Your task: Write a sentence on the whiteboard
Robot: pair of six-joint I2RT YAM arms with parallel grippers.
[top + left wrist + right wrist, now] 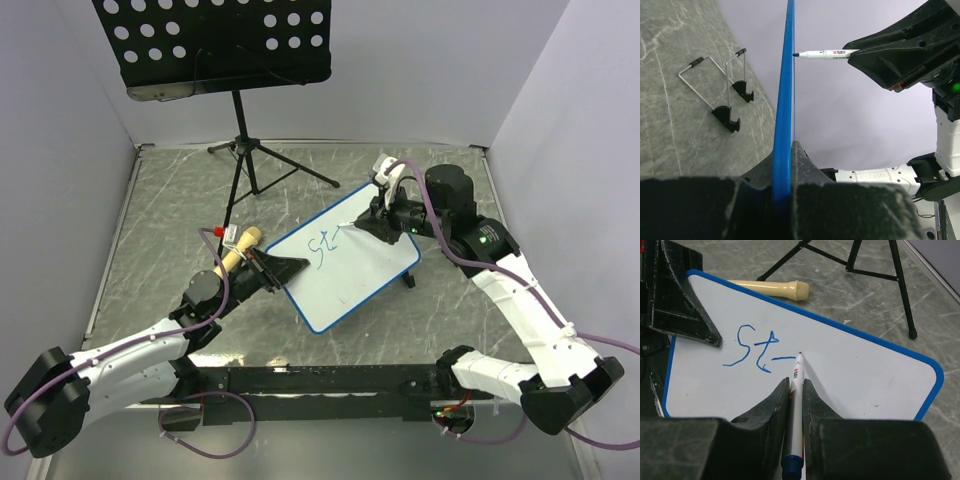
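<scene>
The whiteboard (355,270), white with a blue frame, is held tilted above the table; its left edge (783,125) is clamped in my left gripper (283,268) (787,150), which is shut on it. My right gripper (368,226) (796,382) is shut on a white marker (797,385) (825,53) with a blue end. The marker's tip touches the board at the end of a short dash. The sentence (752,350) (322,248) reads "St" plus that dash, in blue.
A black perforated music stand (225,45) on a tripod (250,165) stands at the back. A cream tube (240,250) (775,288) lies by the board's far left corner. Two wire stands with black hooks stand on the table under the board. Grey walls enclose the table.
</scene>
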